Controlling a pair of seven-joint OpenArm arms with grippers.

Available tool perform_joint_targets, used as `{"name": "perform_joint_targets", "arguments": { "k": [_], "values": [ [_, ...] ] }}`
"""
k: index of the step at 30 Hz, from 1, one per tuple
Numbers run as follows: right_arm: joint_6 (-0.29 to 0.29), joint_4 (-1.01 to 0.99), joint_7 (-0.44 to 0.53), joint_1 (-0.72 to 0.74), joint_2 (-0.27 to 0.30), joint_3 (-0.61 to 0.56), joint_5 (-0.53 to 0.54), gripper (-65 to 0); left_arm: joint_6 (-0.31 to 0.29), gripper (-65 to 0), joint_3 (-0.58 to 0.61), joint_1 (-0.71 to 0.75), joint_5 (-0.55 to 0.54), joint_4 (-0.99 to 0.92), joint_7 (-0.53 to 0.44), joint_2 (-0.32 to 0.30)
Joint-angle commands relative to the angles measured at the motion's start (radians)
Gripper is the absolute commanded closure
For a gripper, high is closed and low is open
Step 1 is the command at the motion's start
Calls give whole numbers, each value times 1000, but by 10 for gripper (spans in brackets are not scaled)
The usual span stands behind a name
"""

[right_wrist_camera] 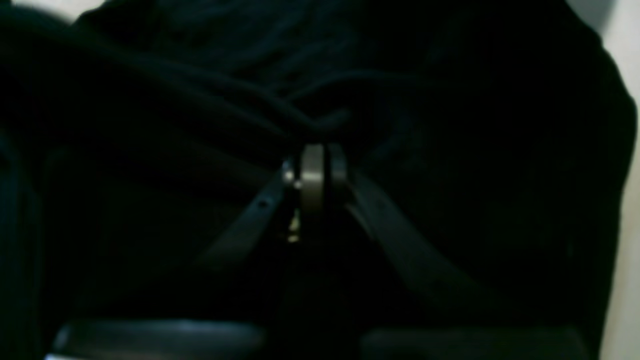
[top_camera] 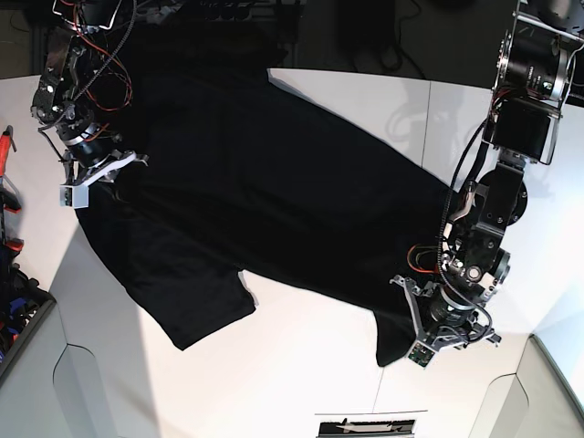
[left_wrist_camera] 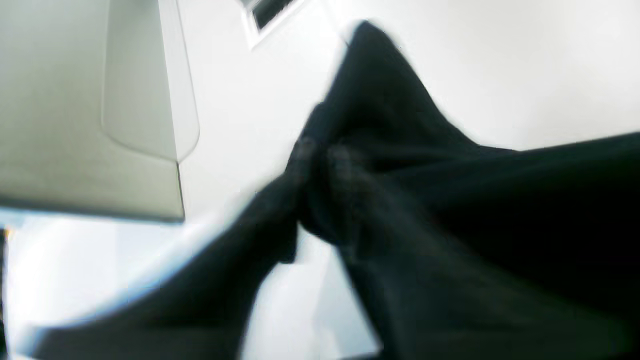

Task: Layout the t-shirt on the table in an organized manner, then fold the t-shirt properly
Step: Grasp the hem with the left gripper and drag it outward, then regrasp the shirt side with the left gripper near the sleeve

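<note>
Large plain black cloth t-shirt [top_camera: 265,182] hung stretched above white smooth table [top_camera: 301,365], left gripper [top_camera: 438,324] and right gripper [right_wrist_camera: 315,175] each clamped on fabric.

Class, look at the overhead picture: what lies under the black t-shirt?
Under the t-shirt the white table shows around its edges. Whatever sits beneath the cloth itself is covered and cannot be seen.

no text, label, brand or number can be read anywhere; the t-shirt [top_camera: 255,173] shows plain black, with no legible print.
</note>
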Motion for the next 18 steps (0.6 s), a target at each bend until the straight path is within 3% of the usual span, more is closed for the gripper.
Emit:
{"name": "perform_joint_targets", "arguments": {
  "k": [1,2,5,11,12,14,17,18],
  "values": [
    [-18,2,-40,-3,13,3,-14,-85,35,-331,-11,-29,-11,18,13,-6],
    [-18,2,-40,-3,13,3,-10,-129,61,-375,-10,-23,-19,18,43,-6],
    [-18,2,-40,-3,13,3,-6,-224,77,-379,-10,17,-20,18,61,-7],
    [-18,2,-35,-2,17,3,-6,-234,122,-369,-39,115,-22,19,37,-8],
    [-18,2,-32,0,20,3,-4,-234,120,-340,-57,129,-22,19,37,-7],
    [-18,6,-31,5,28,6,36,-212,120,-223,-99,158,-25,19,37,-10],
    [-18,45,-32,5,35,20,111,-26,90,-29,-167,197,-59,24,33,-29],
    [-18,66,-32,5,35,27,127,0,75,0,-192,211,-84,31,33,-42]
  ]
}}
